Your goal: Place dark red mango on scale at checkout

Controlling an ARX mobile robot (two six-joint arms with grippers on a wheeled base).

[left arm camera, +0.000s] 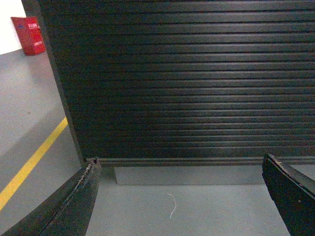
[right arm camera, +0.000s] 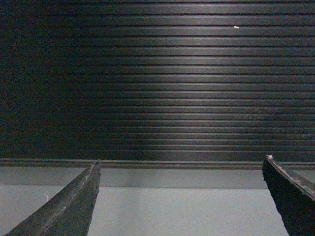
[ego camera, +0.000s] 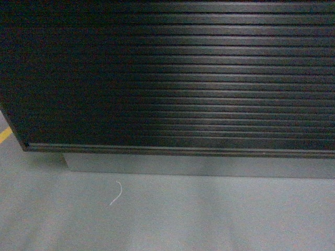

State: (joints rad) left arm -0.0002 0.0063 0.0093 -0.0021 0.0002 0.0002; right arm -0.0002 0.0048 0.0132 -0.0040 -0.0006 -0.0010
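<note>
A: Grey floor [ego camera: 209, 219] and the ribbed front of the checkout bench [ego camera: 178, 78] fill every view; mango and scale are out of sight, presumably above that panel.

B: Left gripper [left arm camera: 182, 196] and right gripper [right arm camera: 182, 196] both gape wide, empty. Glossy, bruisable fruit probably wants a gentle hold across its middle.

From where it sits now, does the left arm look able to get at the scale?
Probably not. No scale shows in any view; the left claw, open and empty, faces only the checkout's ribbed front panel low near the floor, so the countertop would lie above it.
</note>
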